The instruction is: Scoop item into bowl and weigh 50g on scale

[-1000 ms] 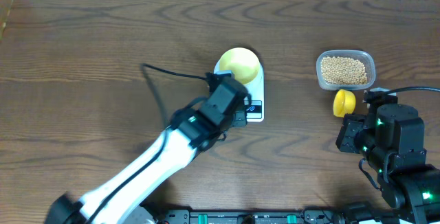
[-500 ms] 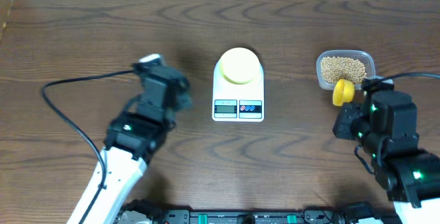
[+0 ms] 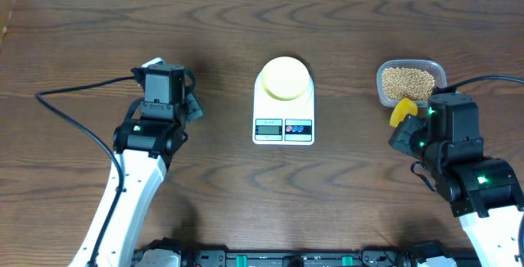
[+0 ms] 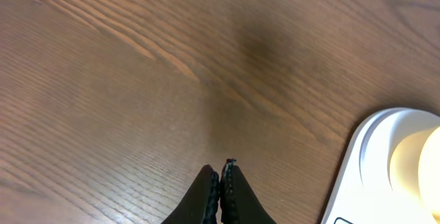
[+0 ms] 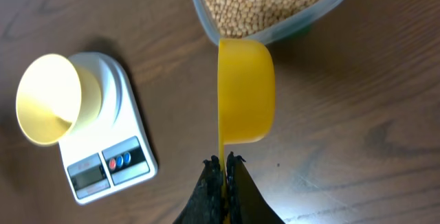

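- The scale (image 3: pixel 283 107) sits mid-table with the bowl (image 3: pixel 286 79) on its platform, at the 12 o'clock end; the display and buttons face 6 o'clock. The reading is too small to make out.
- In the right wrist view the bowl shows a bare yellow inside, with no beans in it.
- The beans (image 3: pixel 409 83) fill the clear tub (image 3: pixel 440 72), at about 3 o'clock from the scale and well apart from it.
- The right gripper (image 5: pixel 225 165) is clenched on the handle of the yellow scoop (image 5: pixel 245 93), whose cup sits at the tub's 6 o'clock rim. Its side faces the camera, so I cannot tell whether it holds anything.
- The left gripper (image 4: pixel 220 176) hangs over bare table (image 4: pixel 137 80) at 9 o'clock from the scale, fingers pressed together on nothing.
- Judgement: the step in hand is the first scoop, and weighing has not begun.
- The next move calls for dipping the cup into the beans, lifting it level, then carrying it towards 9 o'clock over the bowl and pouring slowly.
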`<state>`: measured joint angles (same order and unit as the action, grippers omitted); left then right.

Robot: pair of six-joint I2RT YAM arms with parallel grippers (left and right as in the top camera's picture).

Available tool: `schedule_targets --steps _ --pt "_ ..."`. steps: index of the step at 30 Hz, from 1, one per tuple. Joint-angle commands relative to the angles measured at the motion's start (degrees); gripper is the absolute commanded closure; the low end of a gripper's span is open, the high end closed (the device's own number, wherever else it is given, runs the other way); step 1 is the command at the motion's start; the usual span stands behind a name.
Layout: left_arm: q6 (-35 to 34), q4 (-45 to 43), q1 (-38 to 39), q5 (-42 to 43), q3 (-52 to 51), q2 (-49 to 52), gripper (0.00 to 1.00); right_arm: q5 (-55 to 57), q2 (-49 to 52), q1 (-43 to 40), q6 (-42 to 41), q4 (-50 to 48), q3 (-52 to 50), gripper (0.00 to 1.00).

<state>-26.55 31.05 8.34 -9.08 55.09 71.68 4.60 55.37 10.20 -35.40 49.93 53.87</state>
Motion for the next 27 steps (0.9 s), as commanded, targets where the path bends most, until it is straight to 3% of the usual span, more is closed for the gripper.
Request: schedule_targets --steps 1,6,11,14,19,24,27 --pt "1.46 -0.52 -0.07 2.60 1.07 1.57 0.93 4.87 0.92 -0.46 -0.96 -1.36 1.09 0.99" --pt "1.40 -0.79 3.54 11.72 1.07 3.23 0.93 3.13 1.60 -0.44 -0.09 -2.99 1.09 0.99" --pt "-1.86 -0.85 12.31 16.52 0.96 3.56 0.93 0.02 1.53 -0.35 -0.09 -2.78 1.09 0.99" --pt "-6.93 -0.55 17.90 16.63 0.92 3.58 0.93 -1.57 1.53 -0.35 0.83 -2.78 1.09 0.99" --pt "-6.60 -1.84 24.41 16.59 0.52 4.48 0.93 -1.77 1.53 -0.37 6.05 -1.90 1.09 0.99" --pt "-17.70 -5.11 26.80 13.55 0.52 8.81 0.93 -1.75 1.53 -0.37 7.43 -1.95 1.09 0.99" --pt "-18.40 -7.56 26.91 13.79 0.52 13.79 0.93 -1.73 1.53 -0.37 7.43 -1.95 1.09 0.99"
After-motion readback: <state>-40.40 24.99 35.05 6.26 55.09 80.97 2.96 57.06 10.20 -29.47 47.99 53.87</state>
